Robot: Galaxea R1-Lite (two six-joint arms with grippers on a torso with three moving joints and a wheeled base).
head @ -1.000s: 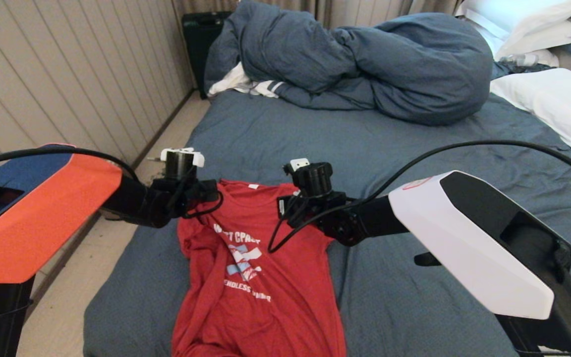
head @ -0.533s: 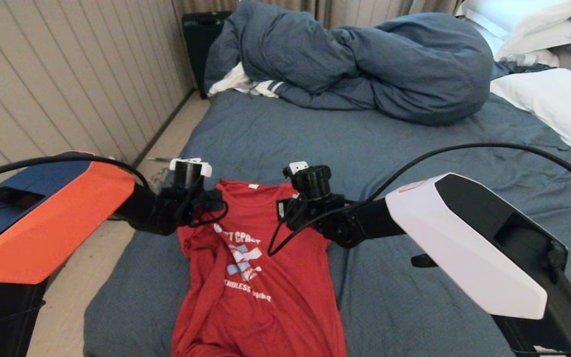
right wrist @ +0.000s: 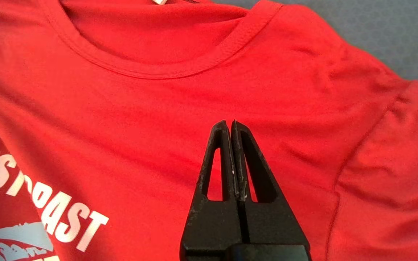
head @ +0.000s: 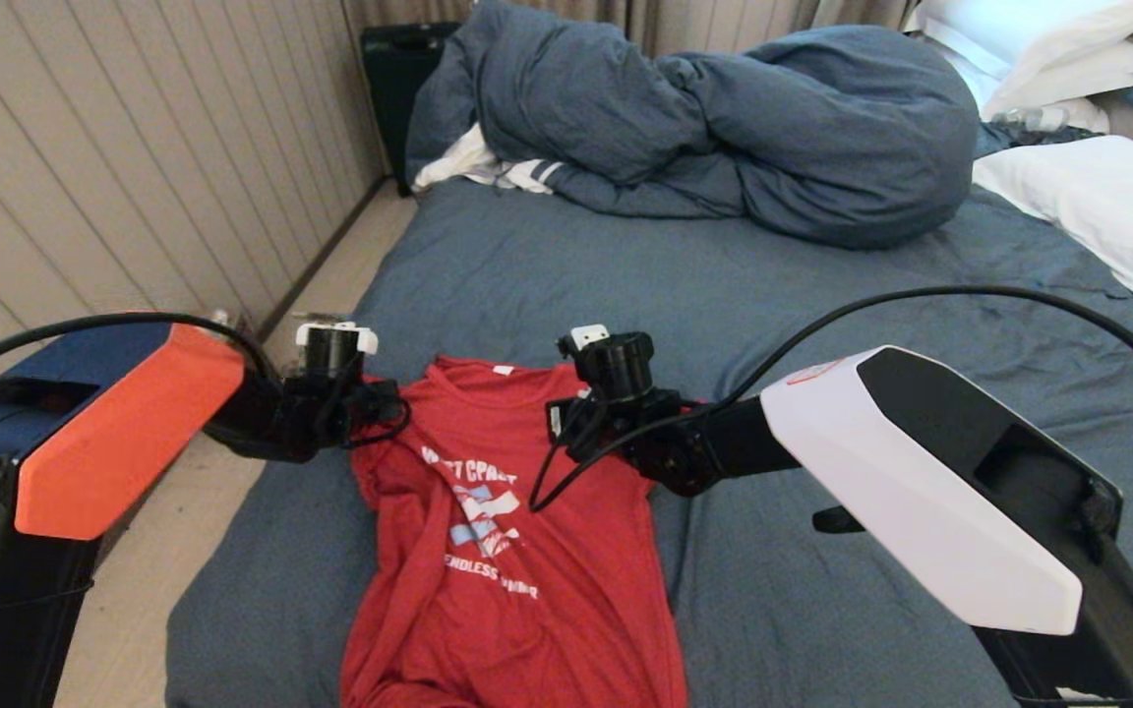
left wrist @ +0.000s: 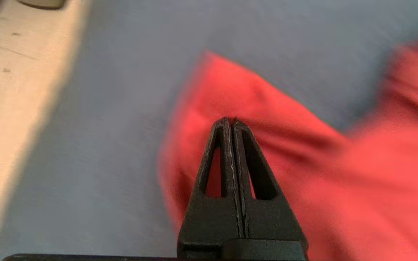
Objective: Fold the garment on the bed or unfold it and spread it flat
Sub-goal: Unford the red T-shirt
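Bed (head: 822,324): wide, wrinkled blue-grey sheet. Bunched duvet (head: 724,128) of the same colour heaped at the far end, white pillows (head: 1098,206) at the far right. White striped cloth (head: 488,169) pokes out from under the duvet's left side.

Garment (head: 517,570): red T-shirt, print side up, lying on the near part of the bed, neck pointing away from the robot, hem running out of the head view. Its left side is folded inward in long creases; the right side lies flatter. White neck tag (head: 502,371) shows at the collar.

Left arm reaches in from the bed's left edge. Left claw (left wrist: 229,122): fingers pressed together, nothing between them, hovering over the shirt's left sleeve, which lies on the sheet near the bed edge.

Right claw (right wrist: 229,125): clenched too, holding nothing, poised above the shirt's right shoulder area, just beside the collar (right wrist: 165,70) and short of the sleeve seam.
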